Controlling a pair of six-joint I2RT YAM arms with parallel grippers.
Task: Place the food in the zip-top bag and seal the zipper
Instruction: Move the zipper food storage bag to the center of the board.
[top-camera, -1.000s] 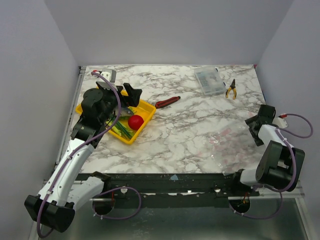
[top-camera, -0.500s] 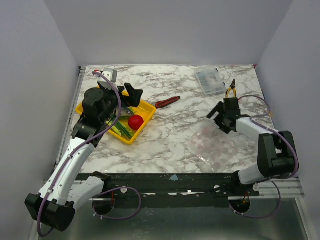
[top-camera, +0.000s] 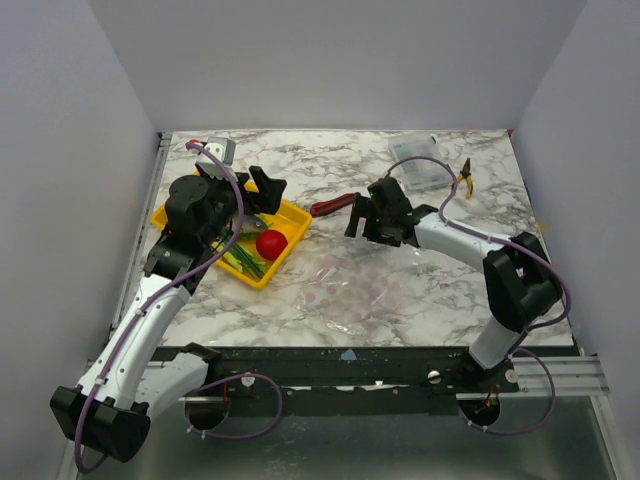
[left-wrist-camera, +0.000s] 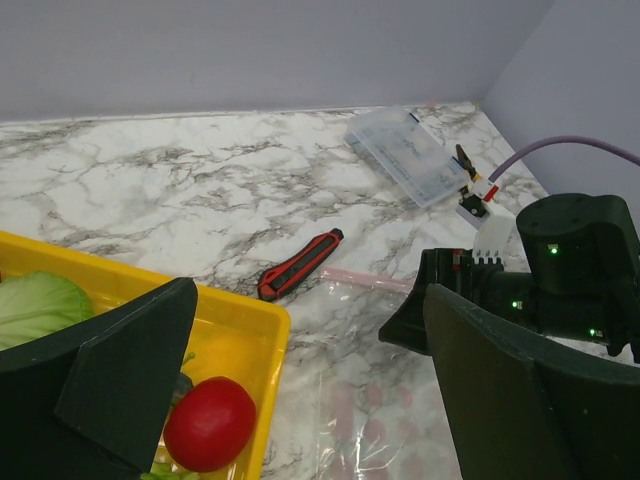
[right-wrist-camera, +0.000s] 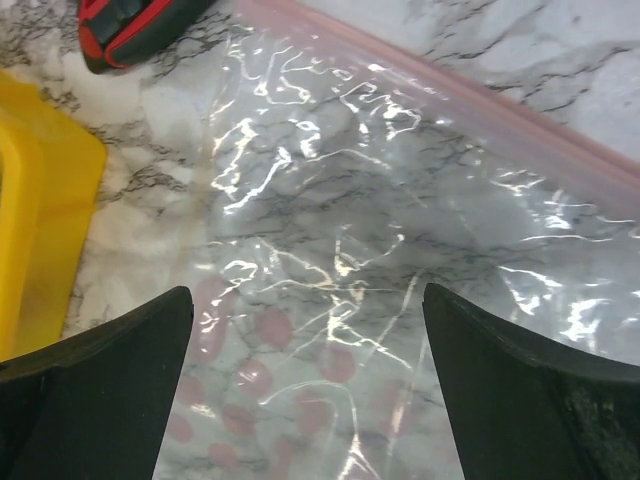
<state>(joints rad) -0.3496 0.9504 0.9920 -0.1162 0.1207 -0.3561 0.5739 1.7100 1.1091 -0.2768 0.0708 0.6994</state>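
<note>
The clear zip-top bag (top-camera: 350, 282) lies flat on the marble just right of the yellow tray (top-camera: 290, 215). Its pinkish zipper (right-wrist-camera: 500, 112) runs along the far edge and also shows in the left wrist view (left-wrist-camera: 365, 279). The red tomato (top-camera: 271, 244) and green stalks (top-camera: 243, 262) lie in the tray; the tomato also shows in the left wrist view (left-wrist-camera: 208, 423). My left gripper (top-camera: 243, 192) is open and empty above the tray. My right gripper (top-camera: 366, 222) is open and empty, low over the bag's mouth end (right-wrist-camera: 330, 300). Fish, eggplant and chili are not visible.
A red-handled tool (top-camera: 335, 204) lies just beyond the bag, next to the tray's corner. A rigid clear compartment box (top-camera: 420, 160) and yellow-handled pliers (top-camera: 462, 180) sit at the back right. A green cabbage (left-wrist-camera: 40, 305) is in the tray. A small grey part of my left arm shows at the back left.
My right arm has swung from the table's right edge leftward to the middle. The bag has shifted left with it, up to the tray. The left arm has not moved.
</note>
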